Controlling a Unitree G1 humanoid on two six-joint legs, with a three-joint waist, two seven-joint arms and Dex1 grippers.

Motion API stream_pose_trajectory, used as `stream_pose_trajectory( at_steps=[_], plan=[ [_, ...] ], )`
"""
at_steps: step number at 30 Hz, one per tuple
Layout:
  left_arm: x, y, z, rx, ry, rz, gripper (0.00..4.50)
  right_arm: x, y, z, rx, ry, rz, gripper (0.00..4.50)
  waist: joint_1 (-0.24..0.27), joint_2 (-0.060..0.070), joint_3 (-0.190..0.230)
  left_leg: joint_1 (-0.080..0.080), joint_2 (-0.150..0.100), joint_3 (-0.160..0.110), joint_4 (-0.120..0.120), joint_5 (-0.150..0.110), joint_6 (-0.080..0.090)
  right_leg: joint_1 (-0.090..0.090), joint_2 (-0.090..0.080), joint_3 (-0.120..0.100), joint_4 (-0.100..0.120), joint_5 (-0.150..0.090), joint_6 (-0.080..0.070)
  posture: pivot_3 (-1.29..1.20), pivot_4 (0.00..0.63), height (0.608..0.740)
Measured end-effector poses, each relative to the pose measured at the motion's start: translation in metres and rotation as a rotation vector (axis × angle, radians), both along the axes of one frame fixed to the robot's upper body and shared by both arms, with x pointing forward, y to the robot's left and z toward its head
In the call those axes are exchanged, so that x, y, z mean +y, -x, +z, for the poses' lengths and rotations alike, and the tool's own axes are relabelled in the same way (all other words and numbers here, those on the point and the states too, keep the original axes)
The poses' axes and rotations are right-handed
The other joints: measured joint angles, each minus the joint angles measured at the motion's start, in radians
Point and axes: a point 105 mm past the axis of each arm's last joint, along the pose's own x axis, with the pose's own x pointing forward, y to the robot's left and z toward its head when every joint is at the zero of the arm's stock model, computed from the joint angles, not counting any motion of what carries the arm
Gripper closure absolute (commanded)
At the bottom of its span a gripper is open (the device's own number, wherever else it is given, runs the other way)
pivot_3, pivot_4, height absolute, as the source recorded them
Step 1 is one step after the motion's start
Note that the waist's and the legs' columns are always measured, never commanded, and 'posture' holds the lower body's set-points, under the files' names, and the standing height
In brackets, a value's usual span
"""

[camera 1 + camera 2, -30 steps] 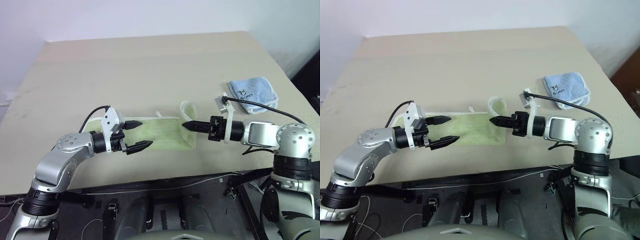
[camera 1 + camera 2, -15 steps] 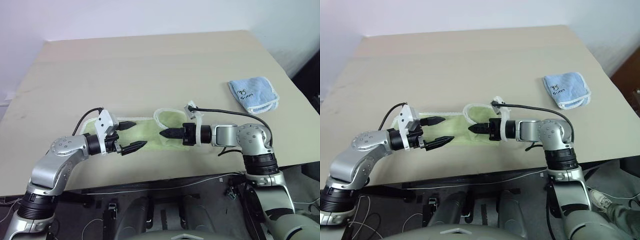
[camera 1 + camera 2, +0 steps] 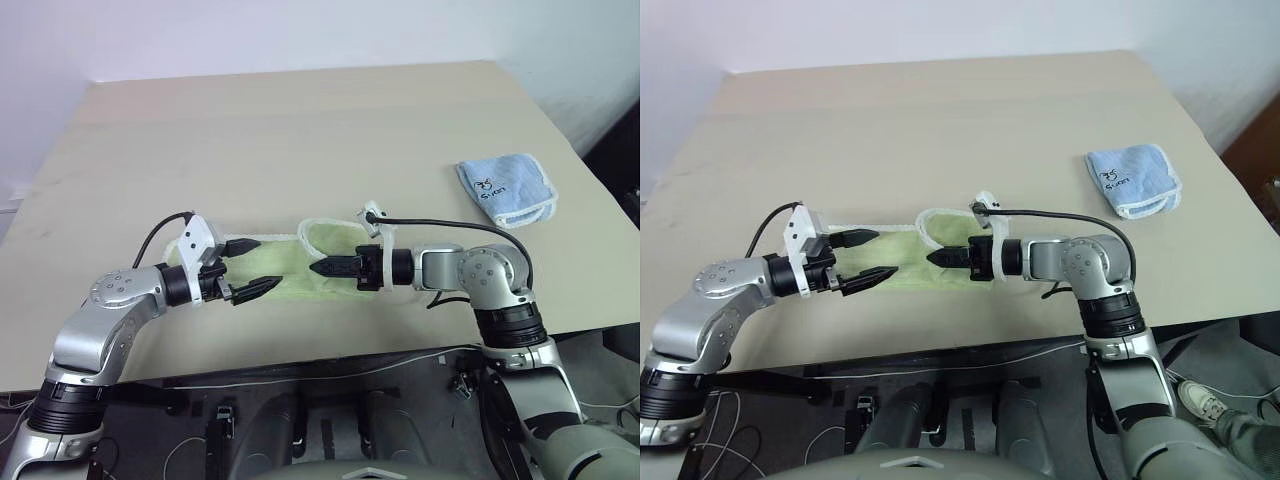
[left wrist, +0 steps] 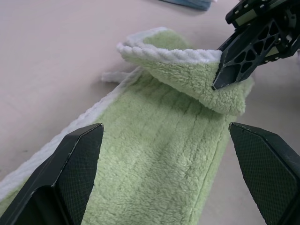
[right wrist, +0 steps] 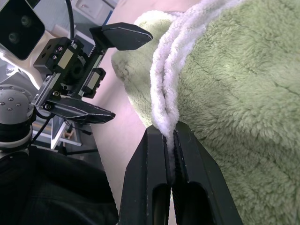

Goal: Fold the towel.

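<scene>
The light yellow-green towel (image 3: 285, 268) lies as a long strip near the table's front edge. My right gripper (image 3: 318, 268) is shut on the towel's white-edged right end (image 5: 164, 93), which it holds lifted and curled back over the strip's middle (image 4: 187, 70). My left gripper (image 3: 271, 263) hovers open just above the towel's left part, its fingers (image 4: 70, 173) spread wide with nothing between them. The two grippers' tips face each other, a short gap apart. The towel's far left end is hidden under the left arm.
A smaller light blue folded cloth (image 3: 505, 188) lies at the right of the beige table (image 3: 300, 130). The table's front edge (image 3: 330, 352) runs just below both arms. A black cable loops over each wrist.
My right gripper has carried the towel's right end leftward and a little lower, so the flap now arches over the strip's middle. My left gripper has drifted slightly left, still open.
</scene>
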Motion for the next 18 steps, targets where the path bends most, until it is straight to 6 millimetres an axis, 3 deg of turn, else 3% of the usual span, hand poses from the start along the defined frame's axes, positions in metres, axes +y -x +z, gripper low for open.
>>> stream_pose_trajectory(
  at_steps=[2, 5, 14, 18],
  plan=[
    [0.000, 0.000, 0.000, -0.005, 0.000, -0.004, 0.00, 0.003, 0.003, 0.002, -0.010, -0.006, 0.024, 4.44, 0.000, 0.000, 0.000, 0.000, 0.000, 0.000, 0.000, 0.000, 0.000, 0.000, 0.000, 0.000, 0.000, 0.000, 0.000, 0.00, 0.150, 0.740],
    [0.001, 0.000, -0.001, -0.010, -0.003, -0.003, 0.00, 0.005, 0.007, 0.005, -0.020, -0.017, 0.049, 3.77, 0.000, 0.000, 0.000, 0.000, 0.000, 0.000, 0.000, 0.000, 0.000, 0.000, 0.000, 0.000, 0.000, 0.000, 0.000, 0.00, 0.150, 0.740],
    [0.002, -0.005, 0.004, -0.024, 0.000, 0.001, 0.00, 0.007, 0.008, 0.006, -0.025, -0.020, 0.056, 0.80, 0.000, 0.000, 0.000, 0.000, 0.000, 0.000, 0.000, 0.000, 0.000, 0.000, 0.000, 0.000, 0.001, 0.000, 0.000, 0.00, 0.150, 0.740],
    [-0.003, -0.009, 0.013, -0.050, 0.042, -0.009, 0.00, 0.000, 0.003, 0.016, -0.057, -0.070, 0.015, 0.80, 0.003, 0.000, 0.000, 0.000, 0.000, 0.000, 0.000, 0.000, -0.001, 0.000, 0.000, 0.000, 0.001, 0.000, 0.000, 0.00, 0.150, 0.740]
  ],
)
